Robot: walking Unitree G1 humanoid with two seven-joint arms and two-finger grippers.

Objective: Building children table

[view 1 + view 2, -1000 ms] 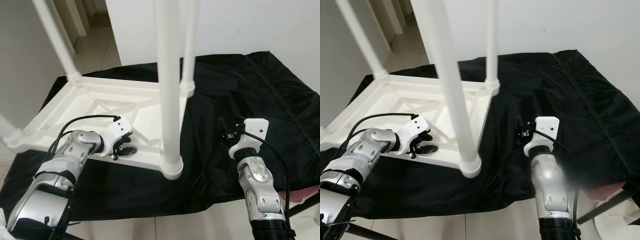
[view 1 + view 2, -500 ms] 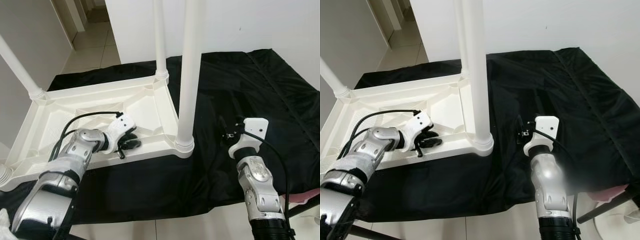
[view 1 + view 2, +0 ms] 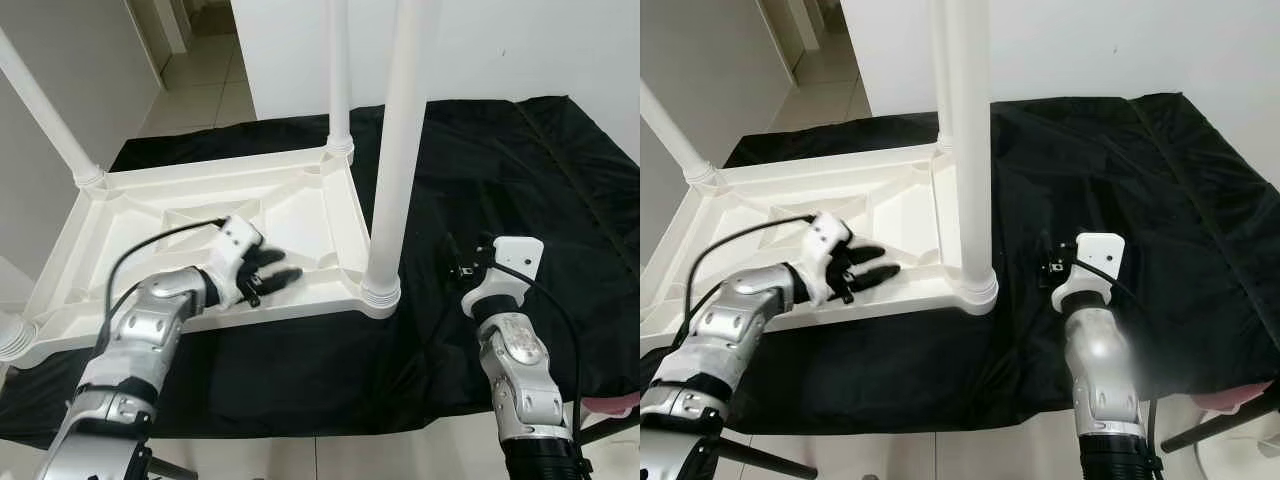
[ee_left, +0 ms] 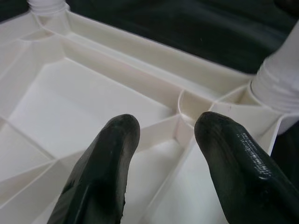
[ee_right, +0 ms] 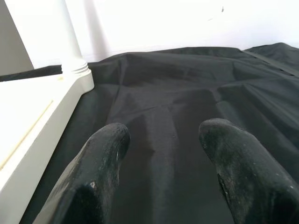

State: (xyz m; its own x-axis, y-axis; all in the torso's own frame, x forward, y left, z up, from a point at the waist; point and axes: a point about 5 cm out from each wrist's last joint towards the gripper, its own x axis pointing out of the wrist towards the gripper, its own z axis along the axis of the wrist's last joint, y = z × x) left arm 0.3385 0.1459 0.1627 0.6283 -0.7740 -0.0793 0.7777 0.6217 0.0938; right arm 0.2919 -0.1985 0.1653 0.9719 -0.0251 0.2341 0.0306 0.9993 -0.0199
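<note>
A white plastic children's table (image 3: pixel 150 215) lies upside down on a black cloth (image 3: pixel 520 170), its ribbed underside facing up. Its legs stand upward: a near right leg (image 3: pixel 395 150), a far right leg (image 3: pixel 340 70) and a far left leg (image 3: pixel 45 110). A fourth leg's base (image 3: pixel 10 335) shows at the front left corner. My left gripper (image 3: pixel 280 265) hovers open just above the underside by the front rim, holding nothing; its fingers (image 4: pixel 110 158) point toward the near right leg's socket. My right gripper (image 3: pixel 455 265) is open above bare cloth, right of that leg (image 5: pixel 70 42).
The cloth covers a low surface whose front edge runs close to my body. Tiled floor (image 3: pixel 200 90) and a doorway lie behind on the left, a white wall (image 3: pixel 520 40) behind on the right. A pink object (image 3: pixel 615 402) peeks out at the lower right.
The table turned counter-clockwise on the cloth. My left gripper let go of the front rim and opened. The view has shifted; the right arm stayed put.
</note>
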